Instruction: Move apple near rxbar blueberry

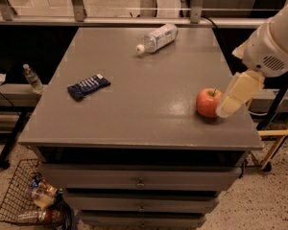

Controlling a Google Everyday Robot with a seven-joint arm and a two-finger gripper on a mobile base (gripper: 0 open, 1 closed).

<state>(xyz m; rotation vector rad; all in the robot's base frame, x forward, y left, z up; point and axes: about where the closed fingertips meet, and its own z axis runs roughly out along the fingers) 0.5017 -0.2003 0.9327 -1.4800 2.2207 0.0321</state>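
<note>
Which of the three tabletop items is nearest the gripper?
The apple, right beside the gripper; the rxbar blueberry and the water bottle lie much farther off, leftward and rearward.

On the grey table (134,123) you count one apple (208,103) near its right edge, one rxbar blueberry (88,86) toward its left, and one water bottle (157,38) at its far edge. A second bottle (32,78) stands off the table's left side. One gripper (226,107) is at the table's right edge.
</note>
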